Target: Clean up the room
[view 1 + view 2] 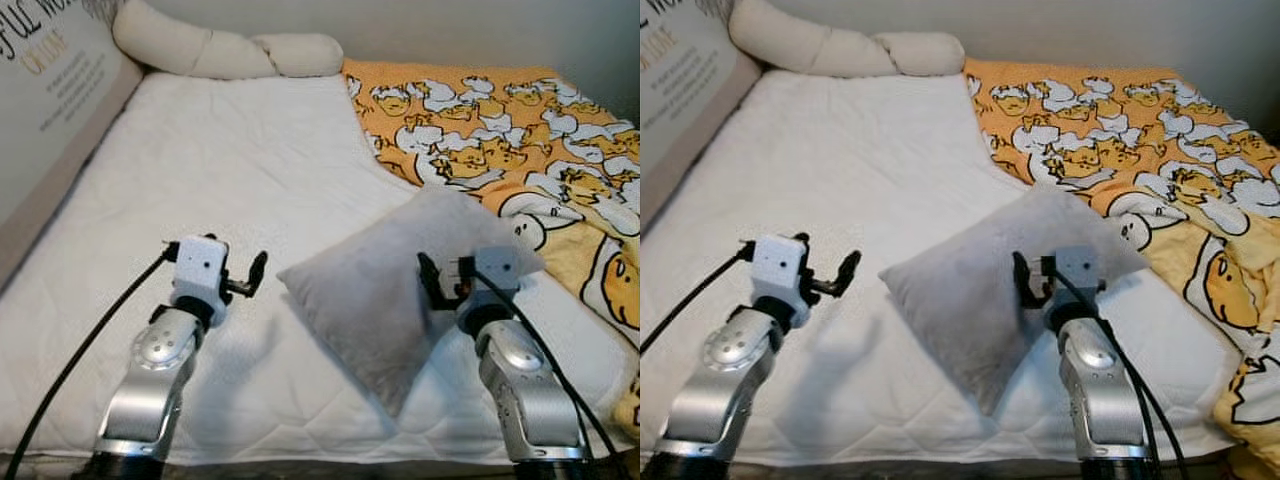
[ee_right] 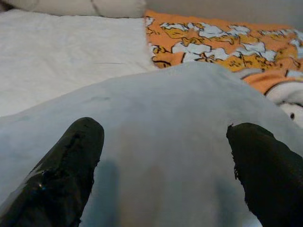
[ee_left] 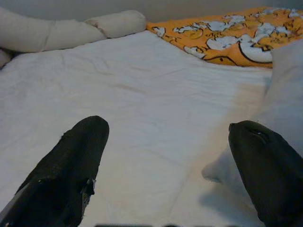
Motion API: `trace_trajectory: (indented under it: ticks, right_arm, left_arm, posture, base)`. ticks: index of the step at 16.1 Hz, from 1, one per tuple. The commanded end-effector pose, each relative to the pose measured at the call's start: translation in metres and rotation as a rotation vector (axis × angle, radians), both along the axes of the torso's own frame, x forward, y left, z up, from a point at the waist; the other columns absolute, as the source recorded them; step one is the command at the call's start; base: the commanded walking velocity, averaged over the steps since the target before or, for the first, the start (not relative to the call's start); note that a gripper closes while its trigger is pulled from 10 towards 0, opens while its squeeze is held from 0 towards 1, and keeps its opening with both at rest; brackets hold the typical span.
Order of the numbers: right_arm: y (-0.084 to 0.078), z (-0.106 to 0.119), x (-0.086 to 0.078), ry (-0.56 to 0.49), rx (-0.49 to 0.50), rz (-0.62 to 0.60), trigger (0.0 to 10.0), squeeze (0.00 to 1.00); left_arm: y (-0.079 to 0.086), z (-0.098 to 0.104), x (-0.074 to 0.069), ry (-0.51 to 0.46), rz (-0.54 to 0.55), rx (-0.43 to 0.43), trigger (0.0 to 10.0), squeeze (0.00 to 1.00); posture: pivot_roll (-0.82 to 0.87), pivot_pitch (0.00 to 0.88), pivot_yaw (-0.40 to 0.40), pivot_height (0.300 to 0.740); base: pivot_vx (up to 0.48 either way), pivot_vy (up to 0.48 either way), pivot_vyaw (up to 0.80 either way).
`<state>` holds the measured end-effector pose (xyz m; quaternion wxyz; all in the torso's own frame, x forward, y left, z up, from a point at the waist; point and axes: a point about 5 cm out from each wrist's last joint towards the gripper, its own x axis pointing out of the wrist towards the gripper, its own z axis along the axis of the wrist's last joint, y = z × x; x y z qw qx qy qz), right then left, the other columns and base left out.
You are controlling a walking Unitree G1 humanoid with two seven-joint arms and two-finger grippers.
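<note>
A grey square pillow (image 1: 385,280) lies cornerwise on the white mattress (image 1: 200,170), near its front edge. My right gripper (image 1: 432,282) hovers over the pillow's right half, open, with the pillow (image 2: 161,142) spread under both fingers. My left gripper (image 1: 256,275) is open too, held above bare mattress just left of the pillow's left corner (image 3: 222,170). An orange blanket (image 1: 500,130) printed with white and yellow cartoon figures covers the bed's right side, its edge beside the pillow's far corner.
A long cream bolster (image 1: 215,48) lies along the head of the bed by the wall. A padded panel with lettering (image 1: 50,90) runs down the left side. The blanket (image 1: 1240,290) hangs over the front right corner.
</note>
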<state>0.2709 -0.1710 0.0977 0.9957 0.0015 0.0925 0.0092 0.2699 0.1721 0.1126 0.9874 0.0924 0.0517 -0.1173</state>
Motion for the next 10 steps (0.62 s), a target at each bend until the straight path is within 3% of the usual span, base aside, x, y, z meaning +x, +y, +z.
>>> trace_trajectory:
  ticks: [1,2,4,7,10]
  right_arm:
    - [-0.014,0.003,0.005,-0.001,0.043,-0.098,10.0,1.0]
    - [-0.014,0.003,0.005,-0.001,0.043,-0.098,10.0,1.0]
    - [-0.032,-0.004,0.014,0.069,0.079,-0.208,10.0,1.0]
    - [-0.044,-0.012,0.024,0.174,0.125,-0.256,10.0,1.0]
    - [-0.044,-0.033,0.029,0.347,0.337,-0.248,10.0,1.0]
  left_arm:
    - [-0.002,0.002,-0.003,-0.004,-0.039,0.023,10.0,0.0]
    - [-0.002,0.002,-0.003,-0.004,-0.039,0.023,10.0,0.0]
    - [-0.005,0.003,-0.007,0.003,-0.111,0.055,10.0,0.0]
    - [-0.011,0.003,-0.012,0.014,-0.193,0.063,10.0,0.0]
    - [-0.017,-0.001,-0.022,0.06,-0.302,0.084,10.0,0.0]
  posture:
    - [0.06,0.0,-0.036,0.74]
    - [0.06,0.0,-0.036,0.74]
    - [0.07,0.0,-0.039,0.74]
    - [0.08,0.0,-0.05,0.74]
    - [0.08,0.0,-0.057,0.74]
  base:
    - [0.0,0.0,0.0]
    - [0.0,0.0,0.0]
    - [0.0,0.0,0.0]
    - [0.0,0.0,0.0]
    - [0.0,0.0,0.0]
